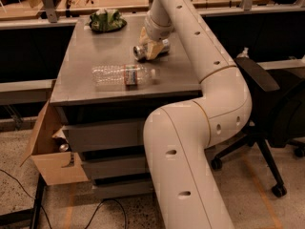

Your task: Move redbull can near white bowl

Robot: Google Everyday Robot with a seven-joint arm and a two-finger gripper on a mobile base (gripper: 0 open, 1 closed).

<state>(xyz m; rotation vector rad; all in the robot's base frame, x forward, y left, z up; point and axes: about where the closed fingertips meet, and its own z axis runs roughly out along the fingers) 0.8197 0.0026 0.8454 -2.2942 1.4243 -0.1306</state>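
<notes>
The redbull can, slim and silver, lies on its side on the grey table, right of the middle, with its end facing the camera. My gripper comes down from the white arm onto the can, with its beige fingers on either side of the can's body and closing on it. The can rests at table level. The white bowl is not visible; the arm covers the table's far right part.
A clear plastic bottle with a red label lies on its side in front of the can. A crumpled green bag sits at the back. A cardboard box stands left below the table and an office chair stands to the right.
</notes>
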